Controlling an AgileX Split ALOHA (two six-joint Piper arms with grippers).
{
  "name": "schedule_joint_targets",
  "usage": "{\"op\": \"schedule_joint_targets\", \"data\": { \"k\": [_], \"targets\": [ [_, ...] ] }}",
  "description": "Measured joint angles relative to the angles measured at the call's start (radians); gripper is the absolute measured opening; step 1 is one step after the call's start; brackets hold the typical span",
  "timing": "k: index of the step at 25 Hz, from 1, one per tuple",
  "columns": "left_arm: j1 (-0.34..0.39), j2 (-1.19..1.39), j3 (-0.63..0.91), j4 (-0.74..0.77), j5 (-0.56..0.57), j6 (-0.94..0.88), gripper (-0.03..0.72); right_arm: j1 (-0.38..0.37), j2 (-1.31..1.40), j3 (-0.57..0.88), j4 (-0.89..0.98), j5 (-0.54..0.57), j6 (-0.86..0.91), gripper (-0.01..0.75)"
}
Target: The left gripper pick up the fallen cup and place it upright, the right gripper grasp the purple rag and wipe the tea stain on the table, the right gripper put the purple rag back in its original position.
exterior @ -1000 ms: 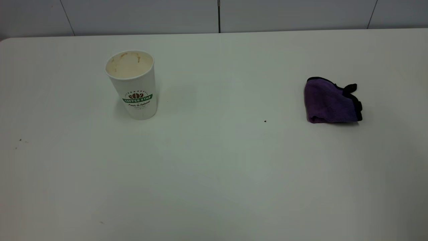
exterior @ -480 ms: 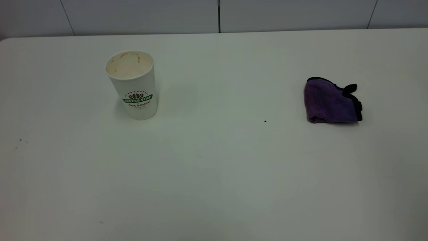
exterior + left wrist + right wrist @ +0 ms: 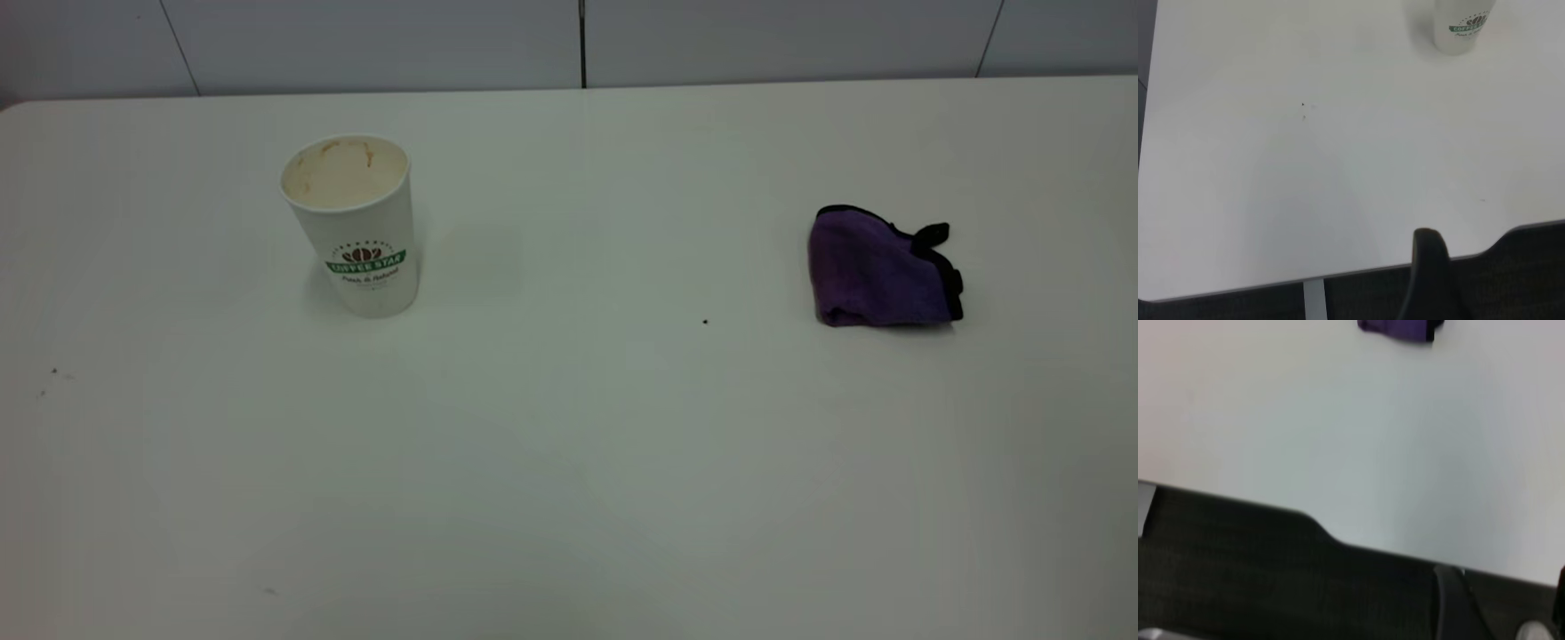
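Note:
The cup (image 3: 353,224) stands upright on the table (image 3: 569,444) at the back left, with brown marks inside its rim. It also shows in the left wrist view (image 3: 1463,25). The purple rag (image 3: 880,268) lies folded at the right, and its edge shows in the right wrist view (image 3: 1400,329). No tea stain shows on the table. Neither gripper is in the exterior view. My left gripper (image 3: 1429,280) hangs past the table's near edge, far from the cup. My right gripper (image 3: 1505,603) is also off the near edge, far from the rag, open and empty.
A tiny black speck (image 3: 705,322) lies mid-table, and a few more specks (image 3: 53,372) lie at the left. A grey panelled wall (image 3: 569,40) runs behind the table's far edge. Dark floor (image 3: 1238,567) lies below the near edge.

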Motion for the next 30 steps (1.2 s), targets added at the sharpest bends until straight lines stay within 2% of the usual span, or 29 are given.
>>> {"op": "schedule_joint_targets", "data": {
  "k": [5, 15, 30],
  "targets": [
    [0.0, 0.0, 0.0, 0.0, 0.0, 0.0, 0.53, -0.023, -0.146, 0.0, 0.0, 0.005, 0.0, 0.359],
    [0.0, 0.0, 0.0, 0.0, 0.0, -0.001, 0.53, -0.134, -0.272, 0.0, 0.0, 0.015, 0.0, 0.311],
    [0.0, 0.0, 0.0, 0.0, 0.0, -0.001, 0.53, -0.139, -0.295, 0.0, -0.001, 0.017, 0.001, 0.243]
  ]
}}
